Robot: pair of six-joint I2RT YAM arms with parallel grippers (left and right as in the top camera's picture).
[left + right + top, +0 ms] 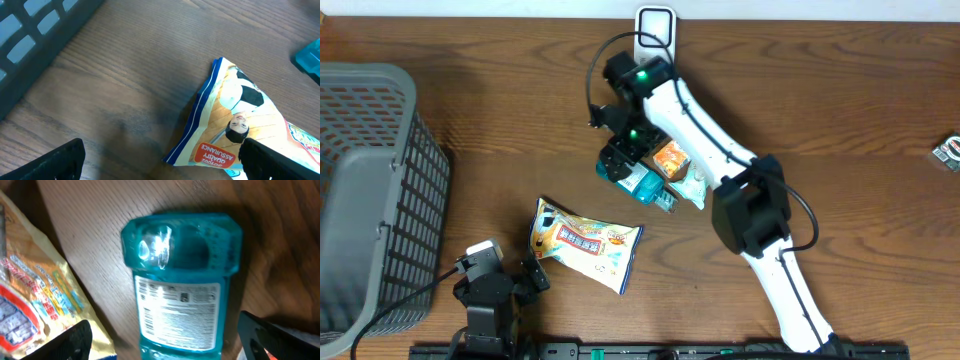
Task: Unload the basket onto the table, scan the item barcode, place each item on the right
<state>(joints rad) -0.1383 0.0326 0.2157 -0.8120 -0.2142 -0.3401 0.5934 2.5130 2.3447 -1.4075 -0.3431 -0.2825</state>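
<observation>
Teal bottle lies label-up on the tabletop, framed by the right pincer — spread wide, gripping nothing. Left pincer also gapes empty — the snack bag sits at seven o'clock from the bottle.

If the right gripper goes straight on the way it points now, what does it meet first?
The right gripper would likely meet the teal bottle first; it lies directly ahead, between its open jaws.
</observation>
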